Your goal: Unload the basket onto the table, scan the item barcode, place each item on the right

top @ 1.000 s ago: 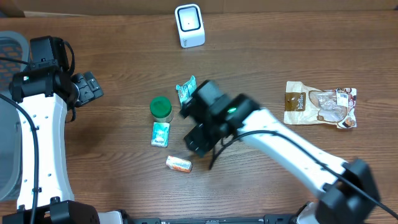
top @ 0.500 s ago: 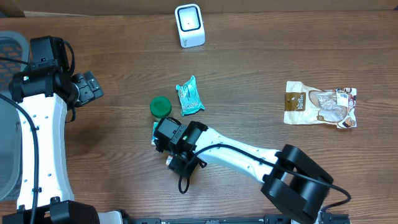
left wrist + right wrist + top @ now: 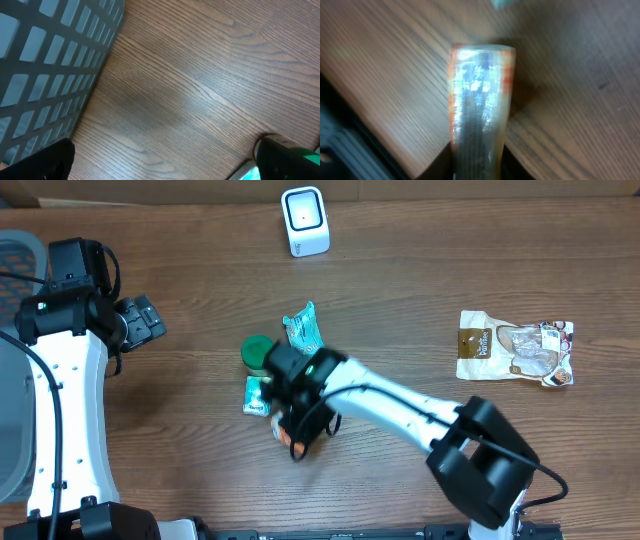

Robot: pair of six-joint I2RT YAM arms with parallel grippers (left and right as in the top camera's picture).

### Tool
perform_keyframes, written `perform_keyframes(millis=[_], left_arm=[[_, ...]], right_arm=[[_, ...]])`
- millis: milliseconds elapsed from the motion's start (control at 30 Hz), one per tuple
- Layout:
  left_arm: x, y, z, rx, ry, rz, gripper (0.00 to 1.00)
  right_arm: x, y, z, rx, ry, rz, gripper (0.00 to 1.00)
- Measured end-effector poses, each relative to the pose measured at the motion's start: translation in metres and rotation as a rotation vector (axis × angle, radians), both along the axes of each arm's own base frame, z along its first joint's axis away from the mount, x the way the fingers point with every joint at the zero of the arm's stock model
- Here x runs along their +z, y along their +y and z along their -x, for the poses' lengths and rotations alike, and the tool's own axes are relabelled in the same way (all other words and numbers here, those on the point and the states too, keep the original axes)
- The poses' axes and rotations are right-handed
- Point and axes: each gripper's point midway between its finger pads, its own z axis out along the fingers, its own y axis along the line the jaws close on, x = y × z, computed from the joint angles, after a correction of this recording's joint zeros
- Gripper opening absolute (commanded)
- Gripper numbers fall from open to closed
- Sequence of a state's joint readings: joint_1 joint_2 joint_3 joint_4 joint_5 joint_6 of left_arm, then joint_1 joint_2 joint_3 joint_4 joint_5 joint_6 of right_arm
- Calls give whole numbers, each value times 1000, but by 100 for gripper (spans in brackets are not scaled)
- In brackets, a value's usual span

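Toward the near side of the brown wooden table (image 3: 430, 270), the right gripper (image 3: 296, 432) squeezes the small shiny orange-and-silver packet (image 3: 479, 107) between its fingers.

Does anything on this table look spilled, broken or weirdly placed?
Nothing stands out. The green-lidded jar stands upright with its lid on, the brown snack bag lies flat, and nothing has spilled.

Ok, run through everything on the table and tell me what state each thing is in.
Scanner: upright, at the far edge.
Jar: upright, green lid on.
Teal pouch: lying flat beside the jar.
Teal packet: lying flat.
Orange packet: gripped between the right fingers.
Snack bag: lying flat, untouched.
Left fingers: wide open, empty.
Right fingers: closed on the orange packet.
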State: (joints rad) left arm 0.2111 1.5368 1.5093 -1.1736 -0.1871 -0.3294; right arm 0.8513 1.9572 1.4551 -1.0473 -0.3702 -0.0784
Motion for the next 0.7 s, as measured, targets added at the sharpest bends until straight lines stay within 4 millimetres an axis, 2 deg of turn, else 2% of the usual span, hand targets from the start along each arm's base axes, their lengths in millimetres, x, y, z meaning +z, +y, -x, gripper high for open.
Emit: perform_keyframes(millis=[67, 167, 267, 400, 567, 633, 700], left_arm=[[0, 0, 0, 0, 0, 0, 99], [0, 0, 0, 0, 0, 0, 99], [0, 0, 0, 0, 0, 0, 100], [0, 0, 0, 0, 0, 0, 99], [0, 0, 0, 0, 0, 0, 100], [0, 0, 0, 0, 0, 0, 100], [0, 0, 0, 0, 0, 0, 99]], right_arm=[[20, -1, -23, -95, 90, -124, 8], [32, -13, -40, -181, 174, -203, 8], [44, -37, -68, -303, 249, -293, 8], [54, -63, -84, -411, 323, -341, 8], [53, -77, -90, -487, 368, -352, 4], [47, -83, -96, -527, 362, -333, 4], [32, -93, -104, -589, 334, -281, 5]])
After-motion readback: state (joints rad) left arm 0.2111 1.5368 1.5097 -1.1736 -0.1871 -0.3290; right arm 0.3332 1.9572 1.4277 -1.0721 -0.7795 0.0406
